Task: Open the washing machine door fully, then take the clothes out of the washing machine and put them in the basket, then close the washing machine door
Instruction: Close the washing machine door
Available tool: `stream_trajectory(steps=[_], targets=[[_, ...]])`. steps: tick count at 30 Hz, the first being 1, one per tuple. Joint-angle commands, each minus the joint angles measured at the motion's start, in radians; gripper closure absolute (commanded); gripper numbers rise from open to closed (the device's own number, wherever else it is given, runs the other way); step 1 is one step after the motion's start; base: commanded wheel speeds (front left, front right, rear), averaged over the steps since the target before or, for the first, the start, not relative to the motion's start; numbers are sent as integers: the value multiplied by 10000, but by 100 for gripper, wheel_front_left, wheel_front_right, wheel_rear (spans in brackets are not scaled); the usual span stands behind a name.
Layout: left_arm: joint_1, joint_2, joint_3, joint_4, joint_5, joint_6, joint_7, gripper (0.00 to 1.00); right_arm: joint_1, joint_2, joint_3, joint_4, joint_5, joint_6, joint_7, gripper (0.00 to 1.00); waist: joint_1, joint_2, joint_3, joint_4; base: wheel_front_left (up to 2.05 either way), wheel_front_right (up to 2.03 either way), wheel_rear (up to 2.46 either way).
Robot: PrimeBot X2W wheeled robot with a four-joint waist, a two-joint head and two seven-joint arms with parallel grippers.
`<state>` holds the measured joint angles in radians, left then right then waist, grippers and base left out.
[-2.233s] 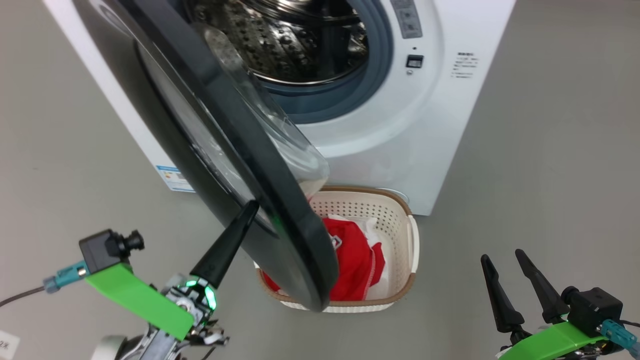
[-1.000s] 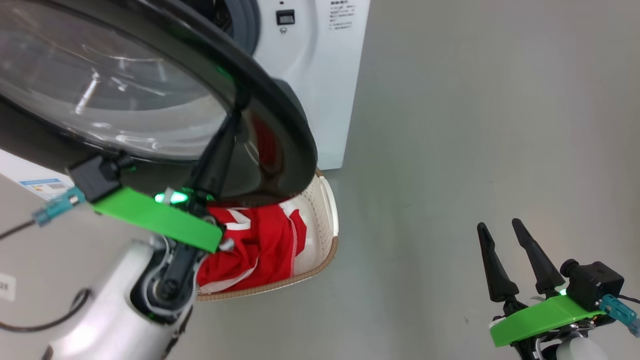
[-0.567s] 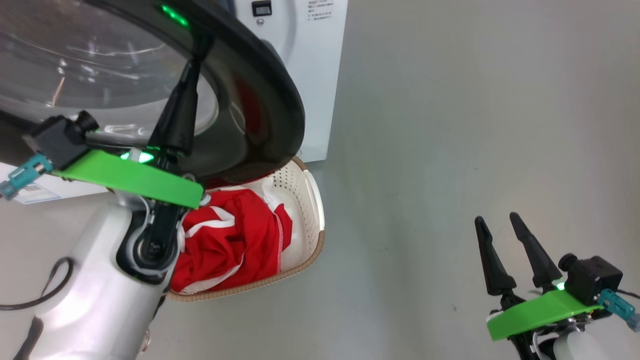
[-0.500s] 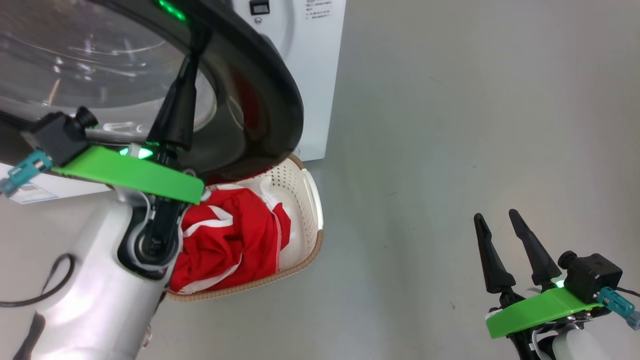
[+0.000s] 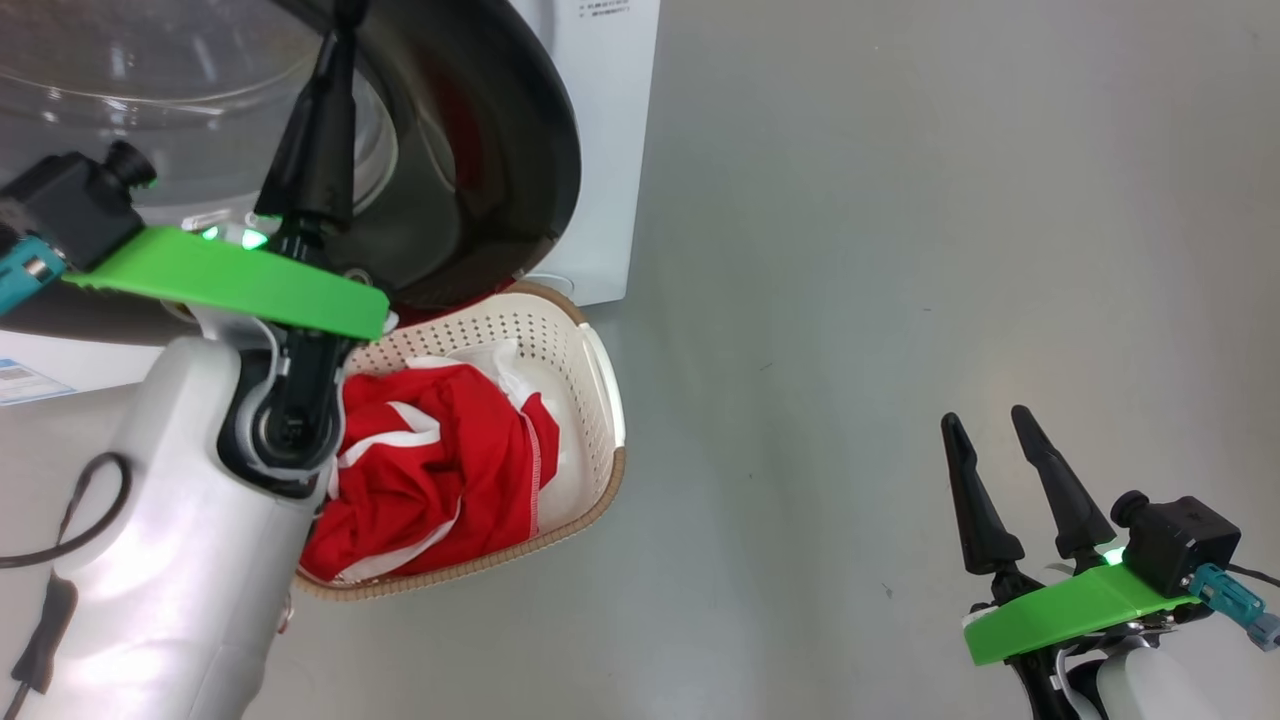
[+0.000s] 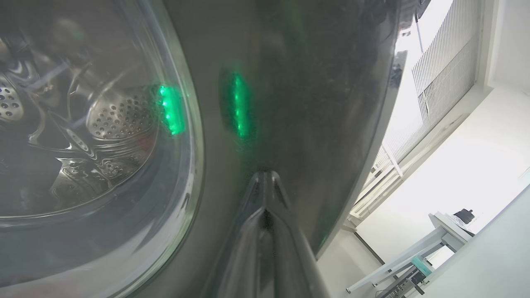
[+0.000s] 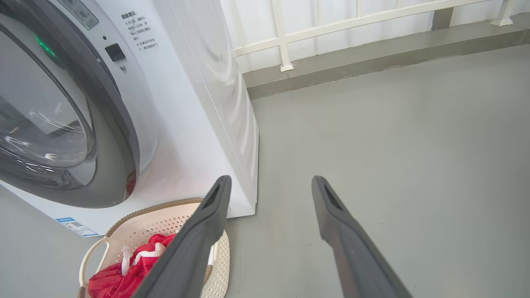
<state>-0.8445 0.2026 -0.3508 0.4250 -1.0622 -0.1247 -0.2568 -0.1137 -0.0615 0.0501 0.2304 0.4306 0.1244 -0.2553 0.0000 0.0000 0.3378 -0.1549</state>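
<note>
— How far along is it, d'you reckon?

— Nearly there, I'd say. The clothes (image 5: 430, 460) are out: a red heap with white trim lying in the basket (image 5: 560, 530), which sits on the floor (image 5: 900, 250) just in front of the washing machine (image 5: 610, 150), at its right corner.

— Anything left in the drum (image 6: 112, 120)?

— Through the glass (image 6: 83, 165) I make out bare perforated steel. I can't see every corner, mind.

— So it's only the door?

— That's how it looks. The washing machine door (image 5: 500, 150) is swung round close to the front of the machine, its lower edge hanging over the back of the basket. Whether it's latched I can't tell from here.

— What's pushing it?

— The left gripper (image 6: 265, 176). Its two fingers are pressed tight together with nothing between them, and the tip is set against the glossy black frame, just beside the glass.

— And the other one?

— The right gripper (image 5: 985, 417) has its fingers spread wide, empty, hanging over bare floor well to the right of the basket. It has no part in this step.

— So what's left?

— A last firm press till the door catches, I'd guess, then it's done
</note>
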Motion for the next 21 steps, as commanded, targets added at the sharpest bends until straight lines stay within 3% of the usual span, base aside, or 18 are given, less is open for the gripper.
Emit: stream_trajectory(steps=[1, 11, 21], targets=[[-401, 218, 353, -192, 126, -60, -48, 100, -225, -56, 225, -220, 26, 63, -65, 0, 0, 0, 26, -29, 0, 0, 0], [-11, 168, 362, -165, 187, -60, -49, 100, -155, -95, 80, -227, -27, 63, -65, 0, 0, 0, -106, 148, 0, 0, 0], [2037, -200, 1335, -544, 547, -60, -49, 97, 89, -344, 49, -207, -91, 63, -65, 0, 0, 0, -609, 806, 0, 0, 0]])
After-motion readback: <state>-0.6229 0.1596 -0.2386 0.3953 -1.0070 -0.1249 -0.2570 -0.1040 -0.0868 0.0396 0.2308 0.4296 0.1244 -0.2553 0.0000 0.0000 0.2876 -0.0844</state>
